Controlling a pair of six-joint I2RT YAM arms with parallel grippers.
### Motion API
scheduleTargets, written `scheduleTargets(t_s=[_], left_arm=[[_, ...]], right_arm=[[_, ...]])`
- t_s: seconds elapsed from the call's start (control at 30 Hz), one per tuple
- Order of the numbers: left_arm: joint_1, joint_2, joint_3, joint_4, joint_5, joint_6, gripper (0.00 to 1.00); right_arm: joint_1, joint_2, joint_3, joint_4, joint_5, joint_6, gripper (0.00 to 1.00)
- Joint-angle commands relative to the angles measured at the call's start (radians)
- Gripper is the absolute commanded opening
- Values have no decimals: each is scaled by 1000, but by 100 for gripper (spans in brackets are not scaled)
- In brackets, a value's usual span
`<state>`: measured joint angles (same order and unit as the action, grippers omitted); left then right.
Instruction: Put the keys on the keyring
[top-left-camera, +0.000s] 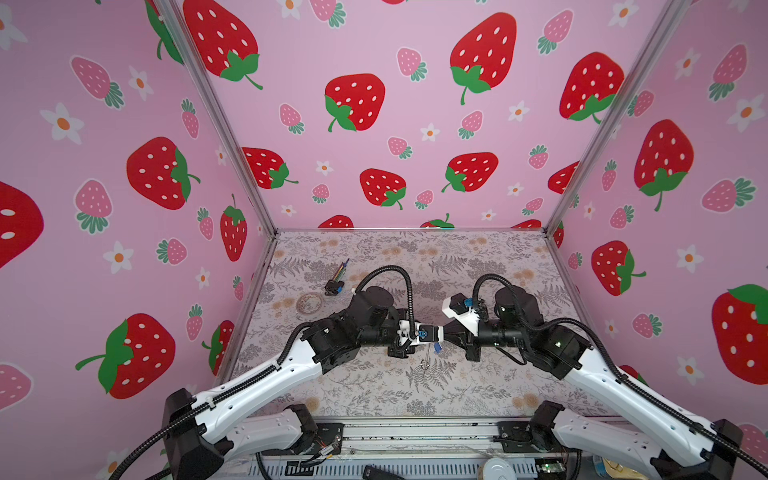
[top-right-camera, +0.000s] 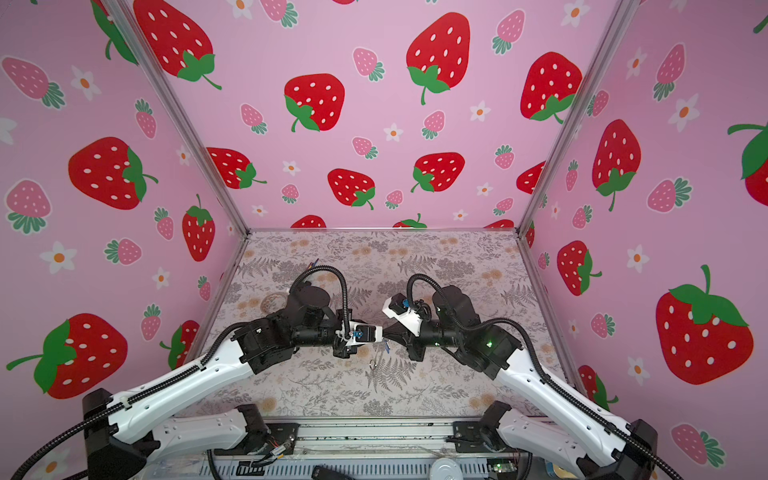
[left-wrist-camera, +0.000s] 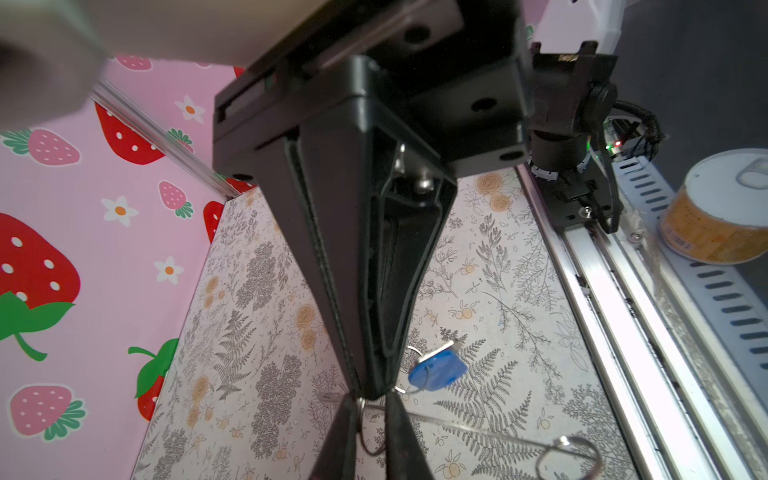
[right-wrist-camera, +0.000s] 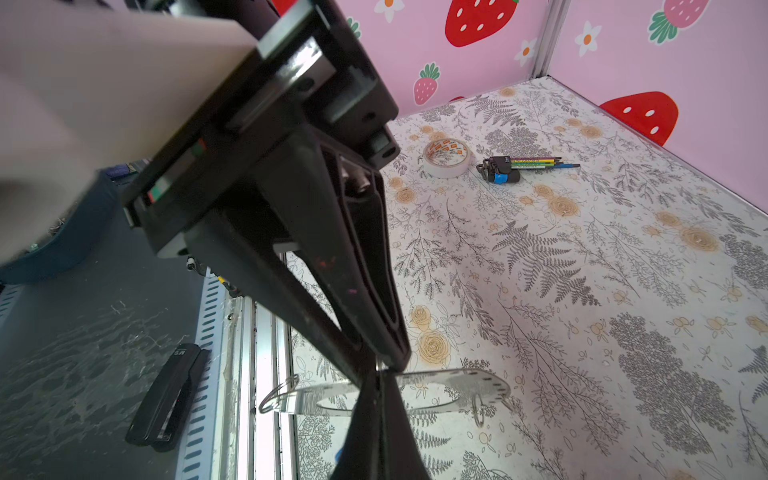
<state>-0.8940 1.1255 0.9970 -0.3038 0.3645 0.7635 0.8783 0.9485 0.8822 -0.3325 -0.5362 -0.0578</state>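
Centrally over the floral table (top-left-camera: 478, 257), two pincers meet tip to tip at the keys (left-wrist-camera: 436, 370) and the keyring (right-wrist-camera: 457, 386).
Right gripper (right-wrist-camera: 381, 365): jaws closed on the keyring's rim. This flat grey perforated ring is carried clear of the table, and in a top view the keyring (top-left-camera: 427, 362) shows nearly edge-on at lower centre. Left gripper (left-wrist-camera: 371, 390): jaws narrow, tips close against the right gripper's. A blue tag with a small silver key hangs just beside those tips; in a top view the keys (top-left-camera: 436, 347) sit just under them. Their wire loop runs behind the left tips, so whether it is pinched cannot be told. A tape roll (top-left-camera: 309, 303) and a hex-key set (top-left-camera: 336, 282) lie close together, left of centre.
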Motion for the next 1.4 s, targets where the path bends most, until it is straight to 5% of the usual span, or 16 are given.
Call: scheduleTargets(t_s=[0.0, 0.03, 0.13, 0.27, 0.4, 0.8, 1.37], left_arm=[[-5, 13, 49, -24, 19, 19, 7], [-3, 15, 51, -26, 22, 18, 0], [-5, 20, 51, -19, 32, 2, 0], [8, 19, 36, 20, 72, -49, 0], [39, 7, -25, 161, 161, -178, 0], [77, 2, -71, 379, 197, -423, 0], [78, 7, -47, 361, 212, -461, 0]], right_arm=[[18, 1, 43, 6, -1, -38, 0], [20, 1, 42, 6, 3, -41, 0], [21, -12, 37, 16, 26, -45, 3], [21, -77, 14, 13, 126, -53, 24], [21, -154, -33, 56, 215, -9, 34], [37, -266, -124, 134, 227, -23, 34], [79, -225, -87, 115, 357, -202, 29]])
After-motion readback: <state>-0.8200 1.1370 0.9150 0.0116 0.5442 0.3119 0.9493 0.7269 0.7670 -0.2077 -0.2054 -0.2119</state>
